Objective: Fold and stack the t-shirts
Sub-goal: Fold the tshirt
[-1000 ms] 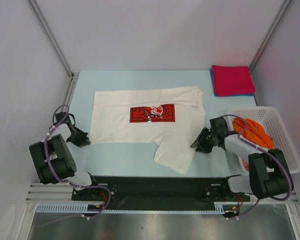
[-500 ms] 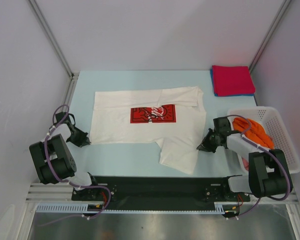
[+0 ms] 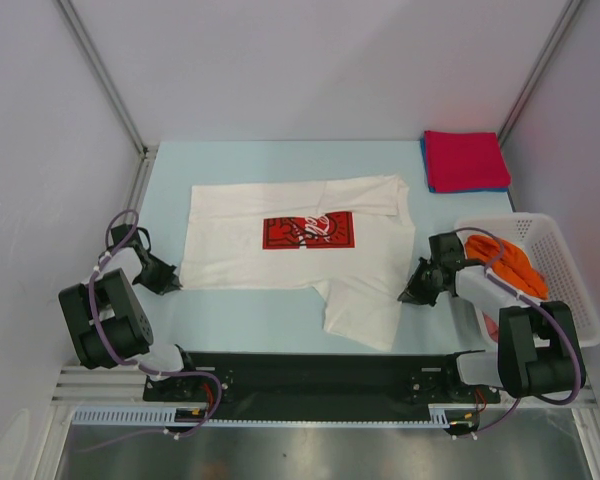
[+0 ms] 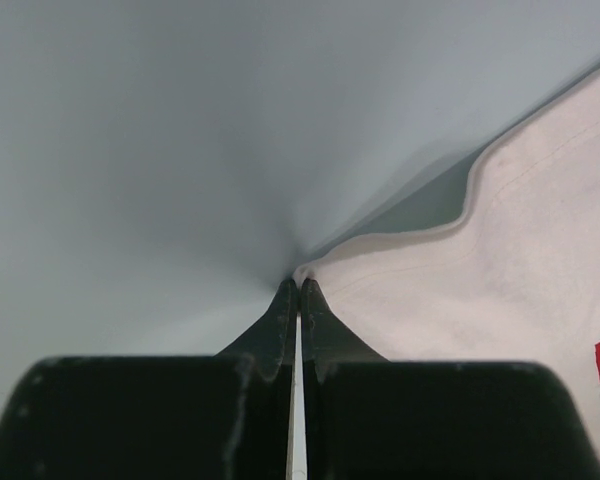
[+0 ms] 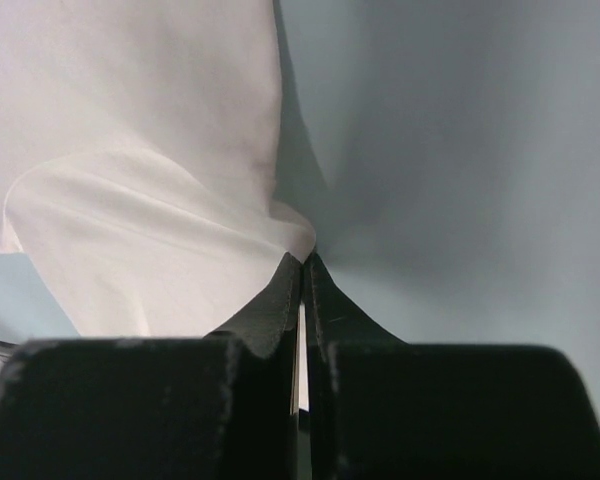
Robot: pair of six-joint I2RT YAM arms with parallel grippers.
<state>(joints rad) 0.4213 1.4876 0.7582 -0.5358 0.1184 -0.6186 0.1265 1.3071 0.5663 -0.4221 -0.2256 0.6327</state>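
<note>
The task looks to be partly done. At the far right of the table [image 3: 260,165] a folded red tee [image 3: 467,158] lies on a blue one [image 3: 470,189], whose edge shows beneath it, so a stack of two stands ready. An orange tee [image 3: 510,265] is bunched in the basket [image 3: 570,290] at the right, not yet folded. The white t-shirt [image 3: 230,250] lies spread in the middle of the table with its red logo [image 3: 308,230] up; it is mostly flat, though its near right part hangs toward the near edge as a loose flap; its far side is already folded in. My judgement is that this shirt is being pulled taut for its next fold.

The left gripper [image 4: 298,285] has its fingers pressed together on the near left corner of the white t-shirt, the hem pinched between the tips. The right gripper [image 5: 302,258] is likewise closed tight on a peak of white cloth at the shirt's right edge, just beside the basket.

Against the frame a second ago, the right gripper has moved to the right and shut on the cloth, where before it stood spread over the flap. The flap and the logo have been drawn a little to the right with it. The left gripper, the stack and the basket have not moved.
</note>
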